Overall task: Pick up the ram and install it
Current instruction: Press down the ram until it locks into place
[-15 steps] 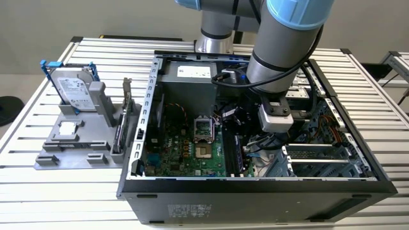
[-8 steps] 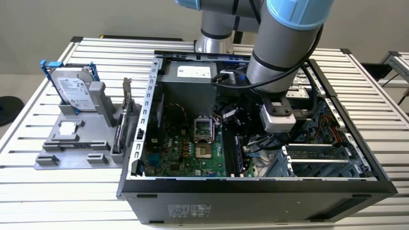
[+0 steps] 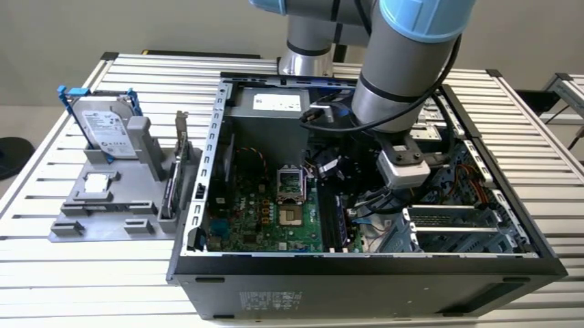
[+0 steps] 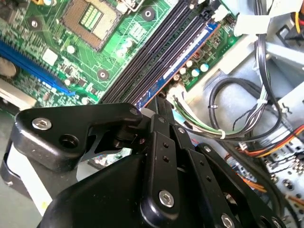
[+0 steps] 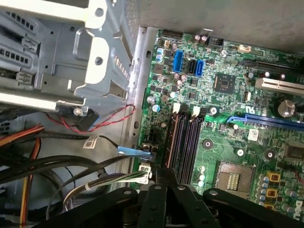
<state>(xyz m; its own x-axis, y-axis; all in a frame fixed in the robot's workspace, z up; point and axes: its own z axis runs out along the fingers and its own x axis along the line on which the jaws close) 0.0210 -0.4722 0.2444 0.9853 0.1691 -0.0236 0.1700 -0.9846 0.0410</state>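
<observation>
Bright, even light; soft shadows; wrist views blur close up.

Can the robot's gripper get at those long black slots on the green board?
Probably yes: the gripper hangs just over the memory slots, and the cable bundle lies beside them, not across.

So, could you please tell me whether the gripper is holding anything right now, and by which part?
That cannot be told: the gripper sits low over the motherboard's memory slots, and its own body hides the fingertips.

Robotics lab or test workshop: slotted aluminium tabletop (image 3: pixel 73 273), open PC case (image 3: pixel 365 270), grey parts fixture (image 3: pixel 109 205), industrial arm (image 3: pixel 401 61).
</observation>
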